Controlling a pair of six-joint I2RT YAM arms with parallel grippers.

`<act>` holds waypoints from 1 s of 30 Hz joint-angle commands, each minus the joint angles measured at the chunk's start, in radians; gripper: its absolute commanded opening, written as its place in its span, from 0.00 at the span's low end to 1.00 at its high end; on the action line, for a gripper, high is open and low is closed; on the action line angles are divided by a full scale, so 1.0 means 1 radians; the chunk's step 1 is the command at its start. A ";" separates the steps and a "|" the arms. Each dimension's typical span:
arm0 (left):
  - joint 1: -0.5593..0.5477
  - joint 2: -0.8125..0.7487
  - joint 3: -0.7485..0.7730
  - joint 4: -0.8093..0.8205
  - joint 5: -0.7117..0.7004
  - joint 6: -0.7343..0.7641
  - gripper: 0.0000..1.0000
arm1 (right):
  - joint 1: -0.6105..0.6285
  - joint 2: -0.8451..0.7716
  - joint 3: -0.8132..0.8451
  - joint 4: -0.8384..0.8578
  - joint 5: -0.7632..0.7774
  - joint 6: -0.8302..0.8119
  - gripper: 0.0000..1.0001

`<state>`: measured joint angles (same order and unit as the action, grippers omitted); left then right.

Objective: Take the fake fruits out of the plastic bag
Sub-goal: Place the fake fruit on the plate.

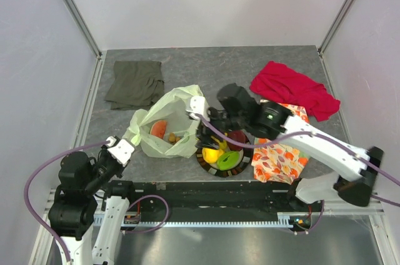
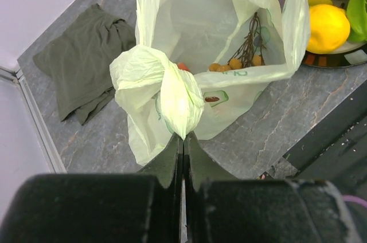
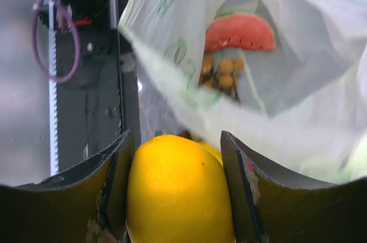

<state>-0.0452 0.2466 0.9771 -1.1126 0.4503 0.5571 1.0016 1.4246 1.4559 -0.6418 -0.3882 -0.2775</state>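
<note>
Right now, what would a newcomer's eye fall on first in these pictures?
A bright yellow-orange fruit fills the gap between the fingers of the right gripper, beside the pale green bag at the centre. The left gripper pinches the bag's knotted handle, and a red melon slice lies inside. A crumpled red cloth sits at the far right.

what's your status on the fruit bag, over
Left gripper shut on plastic bag knot. Right gripper straddling yellow-orange fruit, grip unclear. Melon slice, grape cluster left in bag. Nothing blocking.
</note>
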 commanded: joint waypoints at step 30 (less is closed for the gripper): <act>0.011 0.082 0.014 0.059 -0.105 -0.083 0.02 | -0.428 0.148 -0.306 0.295 -0.021 -0.114 0.34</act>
<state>-0.0395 0.2970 0.9768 -1.0637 0.3420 0.5060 0.6117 1.5078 1.0866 -0.4454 -0.3695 -0.3634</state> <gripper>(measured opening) 0.022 0.644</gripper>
